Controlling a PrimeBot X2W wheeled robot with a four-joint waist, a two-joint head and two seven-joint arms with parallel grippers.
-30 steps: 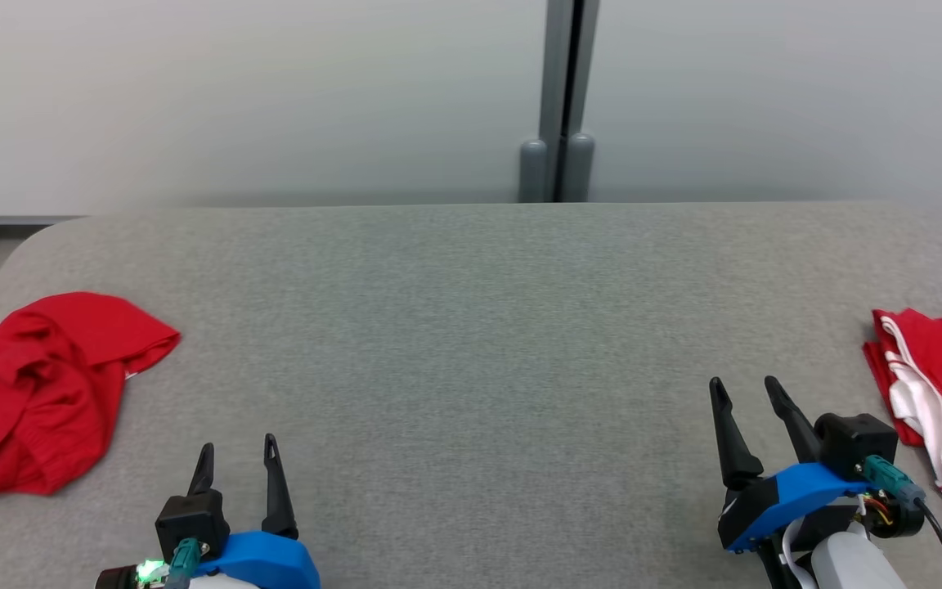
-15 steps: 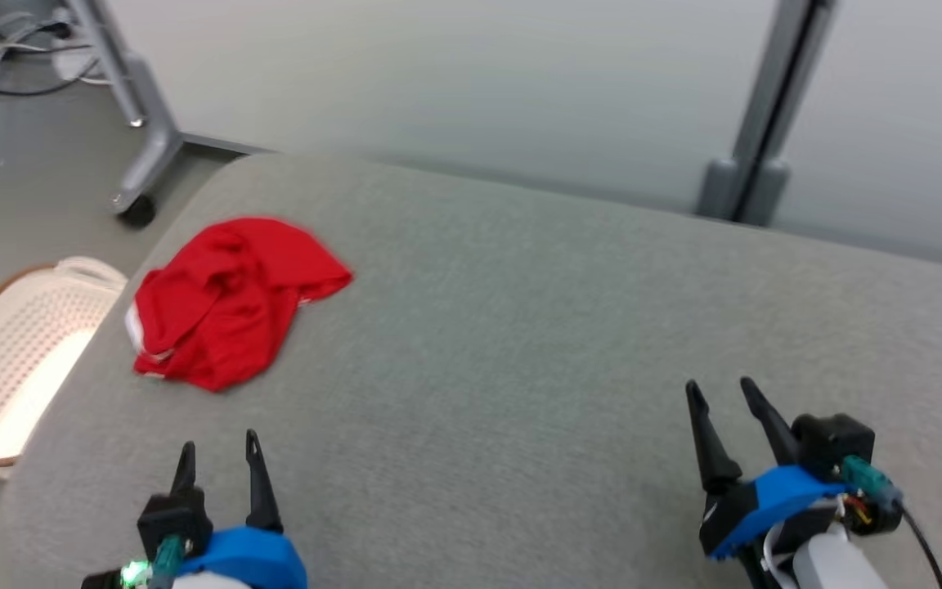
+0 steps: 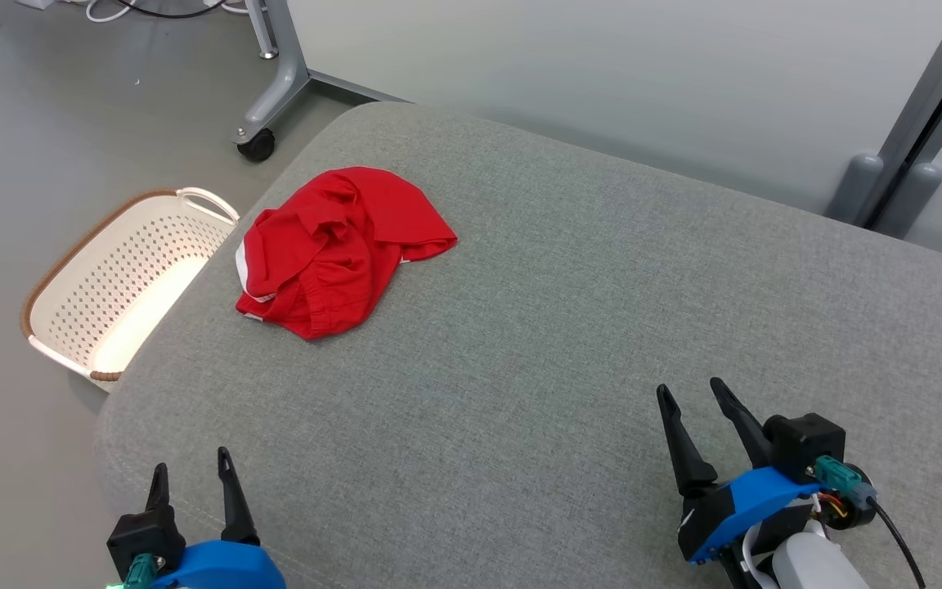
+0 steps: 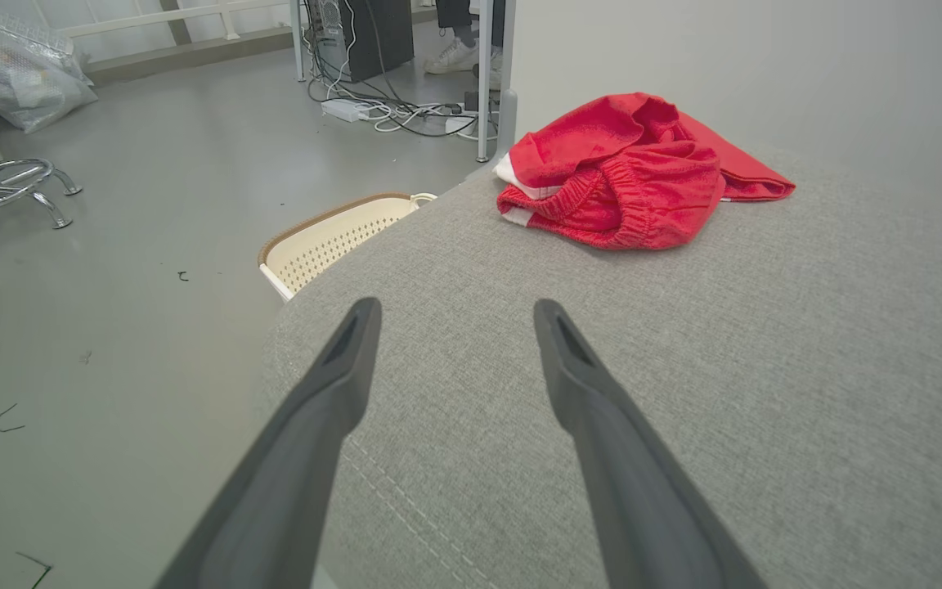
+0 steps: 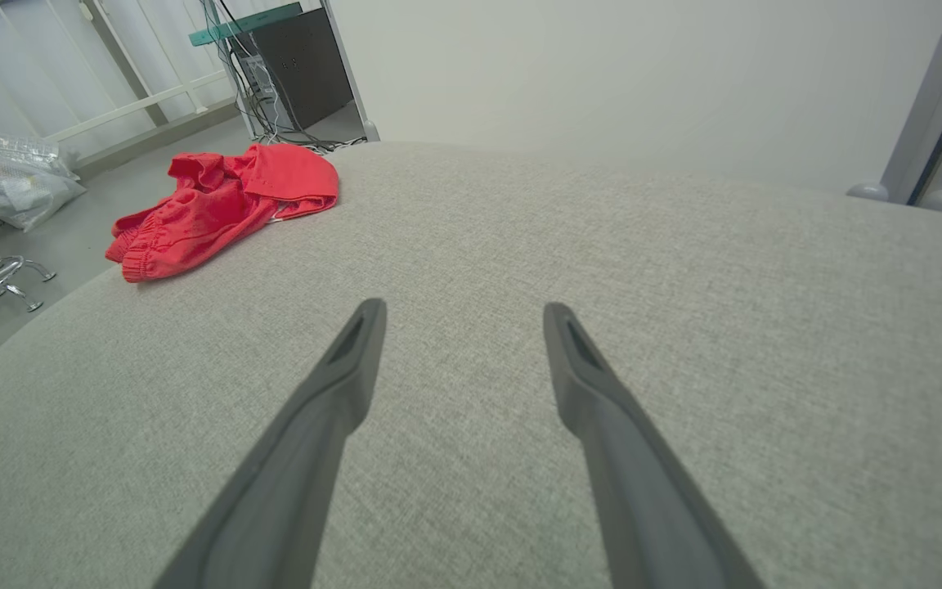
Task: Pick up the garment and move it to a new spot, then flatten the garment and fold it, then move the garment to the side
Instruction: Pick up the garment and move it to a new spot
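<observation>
Camera swung left, garment (image 3: 340,249) itself unmoved on desk (image 3: 561,327) | left tool (image 3: 191,460), right tool (image 3: 692,386): both released, empty | handling: light, limp cloth; pinch the gathered waistband (image 4: 602,209) edge

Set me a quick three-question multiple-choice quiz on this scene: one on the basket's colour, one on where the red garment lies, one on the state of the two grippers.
1. What colour is the basket beside the grey table?
A) blue
B) black
C) cream with a brown rim

2. Where on the table does the red garment lie?
A) at its middle
B) near its left end, by the basket
C) at its right end

3. How are the left gripper and right gripper?
A) both open, empty
B) both shut on cloth
C) one open, one shut

Answers:
C: its perforated walls are cream under a brown rim.
B: it lies crumpled by the edge next to the basket.
A: each pair of fingers stands apart with nothing between.
</observation>
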